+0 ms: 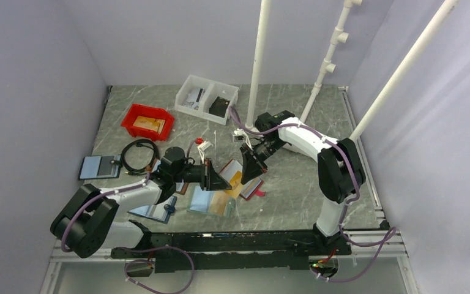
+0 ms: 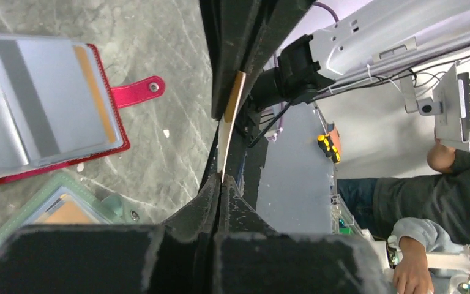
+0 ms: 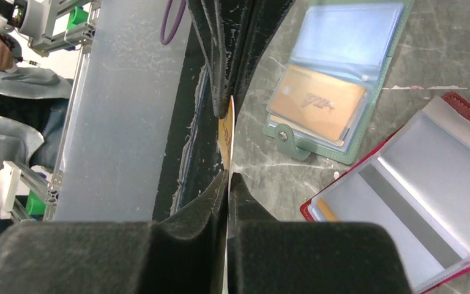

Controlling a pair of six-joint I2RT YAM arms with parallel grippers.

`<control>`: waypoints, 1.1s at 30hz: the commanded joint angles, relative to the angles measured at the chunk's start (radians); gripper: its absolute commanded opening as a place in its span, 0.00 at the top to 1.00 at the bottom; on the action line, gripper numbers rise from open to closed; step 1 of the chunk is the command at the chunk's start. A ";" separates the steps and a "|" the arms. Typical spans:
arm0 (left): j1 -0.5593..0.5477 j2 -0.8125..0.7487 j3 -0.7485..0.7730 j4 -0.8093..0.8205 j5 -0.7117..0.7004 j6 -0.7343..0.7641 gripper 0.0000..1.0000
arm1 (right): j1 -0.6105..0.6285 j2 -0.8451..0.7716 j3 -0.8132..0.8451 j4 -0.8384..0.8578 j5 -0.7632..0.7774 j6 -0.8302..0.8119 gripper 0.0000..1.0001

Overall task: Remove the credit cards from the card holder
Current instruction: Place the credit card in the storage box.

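The red card holder (image 2: 37, 110) lies open on the table, its pink-red tab (image 2: 138, 93) pointing away and a pale blue-grey card with a dark stripe in its clear sleeve. In the right wrist view the card holder (image 3: 404, 202) shows at the lower right. Above the table a tan-orange credit card (image 2: 229, 122) stands edge-on between both grippers. My left gripper (image 2: 221, 179) is shut on one end of it. My right gripper (image 3: 227, 177) is shut on the other end of the same credit card (image 3: 226, 138). In the top view the credit card (image 1: 236, 181) sits between the two grippers, over the card holder (image 1: 254, 188).
A light teal holder (image 3: 336, 79) with an orange card lies open beside the red one. Farther off are a red bin (image 1: 149, 121), a white divided tray (image 1: 207, 98), a black cable coil (image 1: 138, 153), a blue-grey holder (image 1: 100, 166) and white poles (image 1: 258, 61).
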 commanded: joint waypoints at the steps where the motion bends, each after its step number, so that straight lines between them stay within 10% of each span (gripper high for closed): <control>1: -0.002 -0.002 0.056 0.022 0.062 0.012 1.00 | -0.004 -0.025 0.029 0.029 -0.011 0.017 0.83; 5: 0.075 -0.145 0.127 -0.385 -0.068 0.126 1.00 | -0.006 -0.140 -0.008 0.116 0.161 0.107 0.36; 11: 0.307 -0.265 0.350 -0.899 -0.240 0.374 1.00 | -0.074 -0.426 -0.197 0.371 0.473 0.222 0.02; 21: 0.760 0.052 0.513 -0.620 -0.025 0.040 1.00 | -0.174 -0.519 -0.277 0.387 0.461 0.166 0.00; 33: 0.809 0.297 0.678 -0.685 -0.531 -0.265 1.00 | -0.172 -0.460 -0.265 0.365 0.424 0.157 0.01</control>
